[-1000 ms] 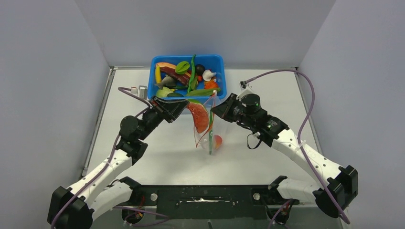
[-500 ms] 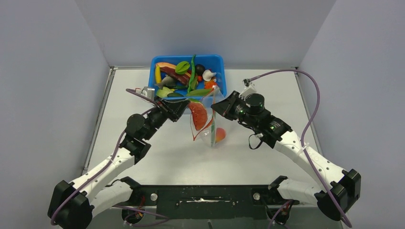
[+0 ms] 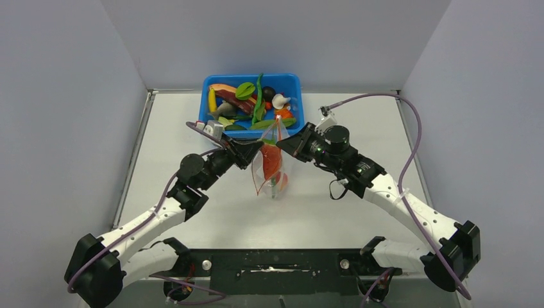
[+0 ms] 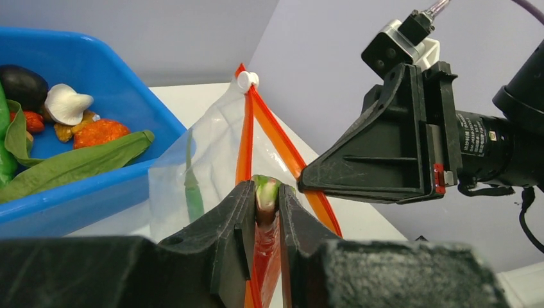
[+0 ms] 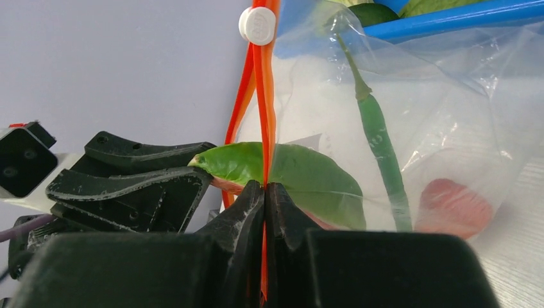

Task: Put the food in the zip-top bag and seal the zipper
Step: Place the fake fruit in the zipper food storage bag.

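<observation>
Just in front of the blue tub (image 3: pixel 251 79), we see the left gripper (image 4: pixel 264 196) with its fingers closed on the green-tipped end of the papaya slice (image 3: pixel 272 160), at the mouth of the zip-top bag (image 5: pixel 462 109). Opposite, the right gripper (image 5: pixel 264 189) clamps the zipper (image 5: pixel 264 96). The bag hangs upright between them, holding a green pod (image 5: pixel 380 142) and a red fruit (image 5: pixel 455 206). Its white slider tab (image 5: pixel 257 25) sits nearest the tub, which holds more toy food.

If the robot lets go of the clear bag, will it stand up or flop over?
Probably flop: the bag looks thin and crinkly, hanging from the right end effector pinching its orange strip. It likely feels light, holding a green pod, a red fruit and the red slice the left end effector grips. Pushed, it would likely crumple.
</observation>
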Robot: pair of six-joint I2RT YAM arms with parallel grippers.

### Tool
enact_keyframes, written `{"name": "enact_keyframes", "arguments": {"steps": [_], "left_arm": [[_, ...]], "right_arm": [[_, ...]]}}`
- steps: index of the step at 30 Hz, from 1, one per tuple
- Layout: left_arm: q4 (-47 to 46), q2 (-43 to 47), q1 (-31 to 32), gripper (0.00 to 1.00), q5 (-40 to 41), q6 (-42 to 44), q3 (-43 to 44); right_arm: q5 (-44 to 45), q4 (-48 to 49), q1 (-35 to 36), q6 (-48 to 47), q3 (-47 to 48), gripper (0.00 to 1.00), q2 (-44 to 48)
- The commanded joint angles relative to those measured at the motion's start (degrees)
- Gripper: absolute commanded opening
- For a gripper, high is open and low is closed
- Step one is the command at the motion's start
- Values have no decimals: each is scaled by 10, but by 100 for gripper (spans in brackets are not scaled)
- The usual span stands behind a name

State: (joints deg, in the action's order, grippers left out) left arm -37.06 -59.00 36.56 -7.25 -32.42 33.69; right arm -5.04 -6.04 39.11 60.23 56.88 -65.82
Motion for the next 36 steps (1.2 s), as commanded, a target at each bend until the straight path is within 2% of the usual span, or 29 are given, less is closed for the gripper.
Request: {"name": "enact_keyframes", "arguments": {"steps": [1, 13, 22, 29, 36], "left_arm": [[-28, -1, 16, 0, 13, 50, 26], [37, -13, 63, 0, 109, 145, 37], [58, -16, 88, 0, 113, 160, 45], [38, -13, 90, 0, 71, 120, 47], [27, -16, 93, 0, 95, 136, 26]], "right_arm": [[-8, 47, 5, 7, 27, 0, -7], [8, 47, 18, 8, 45, 0, -10], [24, 56, 30, 12, 38, 0, -12], [28, 57, 38, 10, 38, 0, -21], [33, 64, 46, 11, 34, 0, -17]]}}
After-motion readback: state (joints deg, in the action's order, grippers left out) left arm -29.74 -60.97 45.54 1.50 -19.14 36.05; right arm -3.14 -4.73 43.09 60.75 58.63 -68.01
